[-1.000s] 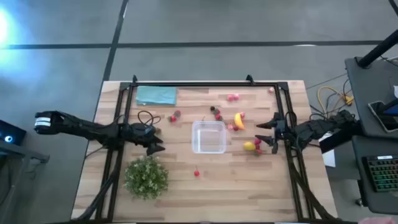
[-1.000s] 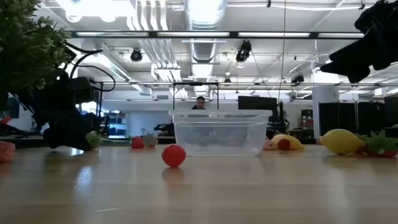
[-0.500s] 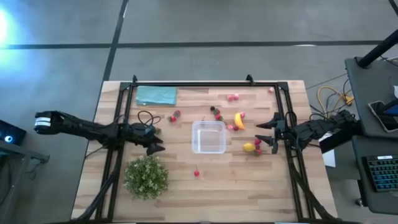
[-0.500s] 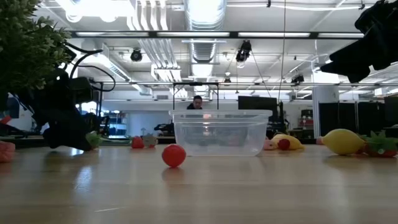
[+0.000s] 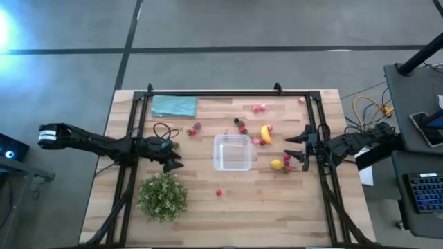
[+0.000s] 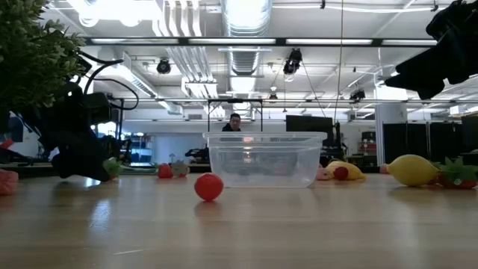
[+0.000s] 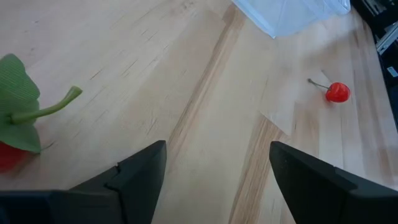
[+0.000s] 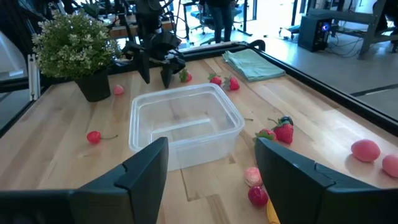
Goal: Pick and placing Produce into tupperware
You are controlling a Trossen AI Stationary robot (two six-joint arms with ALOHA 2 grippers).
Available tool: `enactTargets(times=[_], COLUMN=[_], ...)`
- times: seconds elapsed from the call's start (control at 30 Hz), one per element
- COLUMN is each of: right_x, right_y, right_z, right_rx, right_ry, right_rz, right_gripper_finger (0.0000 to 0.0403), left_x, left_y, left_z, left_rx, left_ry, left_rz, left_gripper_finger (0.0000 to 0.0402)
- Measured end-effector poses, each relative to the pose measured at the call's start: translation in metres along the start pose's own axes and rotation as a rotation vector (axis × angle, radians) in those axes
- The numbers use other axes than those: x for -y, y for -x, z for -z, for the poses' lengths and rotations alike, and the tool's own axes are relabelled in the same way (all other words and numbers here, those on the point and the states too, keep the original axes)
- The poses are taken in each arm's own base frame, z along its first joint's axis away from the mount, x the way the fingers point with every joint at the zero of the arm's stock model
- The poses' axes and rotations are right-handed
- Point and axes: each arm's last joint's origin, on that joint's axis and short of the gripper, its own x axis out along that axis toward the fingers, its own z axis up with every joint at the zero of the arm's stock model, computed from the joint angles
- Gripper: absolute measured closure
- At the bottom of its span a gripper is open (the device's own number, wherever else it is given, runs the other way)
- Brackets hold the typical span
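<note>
The right gripper (image 5: 299, 149) hangs above the table's right side with its jaws spread and nothing between them. Nearest to it — just under and ahead of the fingertips — lies the lemon (image 5: 277, 163), with two or three red strawberries (image 5: 286, 160) crowded against its side nearest the arm. A little farther ahead and off to one side sits the banana (image 5: 266, 133), its long axis running roughly across the claw's line of reach, a small red fruit touching each end. Beyond these stands the tupperware (image 5: 232, 152), clear-walled and empty, straight ahead of the right gripper along the same line as the lemon.

So the telling relation is this: lemon, then container, both lie forward of the right claw, and the right arm is plainly the nearer one to that cluster. A short drop onto the lemon and a carry straight on would likely serve.

Past the container, the left gripper (image 5: 173, 160) rests low near the green plant (image 5: 163, 196), also slack and holding nothing — a strawberry with a green leaf (image 7: 13, 124) lies just beside it, and a lone cherry (image 5: 219, 192) sits farther off, out in front of the tupperware.
</note>
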Motion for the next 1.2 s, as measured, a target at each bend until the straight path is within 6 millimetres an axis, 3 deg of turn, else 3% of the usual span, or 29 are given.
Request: enactTargets(times=[0.2, 0.33, 0.5, 0.77, 0.87, 1.1, 1.2], right_x=[0.000, 0.003, 0.004, 0.007, 0.007, 0.005, 0.005], right_y=[0.000, 0.000, 0.001, 0.001, 0.001, 0.000, 0.000], right_z=[0.000, -0.007, -0.009, -0.009, -0.010, -0.010, -0.010], right_rx=[0.001, 0.049, 0.002, -0.113, -0.102, -0.007, 0.002], right_ry=[0.010, 0.460, 0.973, 1.389, 1.371, 0.975, 0.902], right_rz=[0.002, 0.167, 0.205, 0.322, 0.318, 0.255, 0.253], right_gripper_finger=[0.0170, 0.0170, 0.0170, 0.0170, 0.0170, 0.0170, 0.0170], left_x=[0.000, 0.000, 0.000, 0.000, 0.000, 0.000, 0.000], left_y=[0.000, 0.000, 0.000, 0.000, 0.000, 0.000, 0.000], left_z=[0.000, 0.000, 0.000, 0.000, 0.000, 0.000, 0.000], left_rx=[0.000, 0.000, 0.000, 0.000, 0.000, 0.000, 0.000], left_ry=[0.000, 0.000, 0.000, 0.000, 0.000, 0.000, 0.000], left_rz=[0.000, 0.000, 0.000, 0.000, 0.000, 0.001, 0.000], left_gripper_finger=[0.0130, 0.0130, 0.0130, 0.0130, 0.0130, 0.0130, 0.0130])
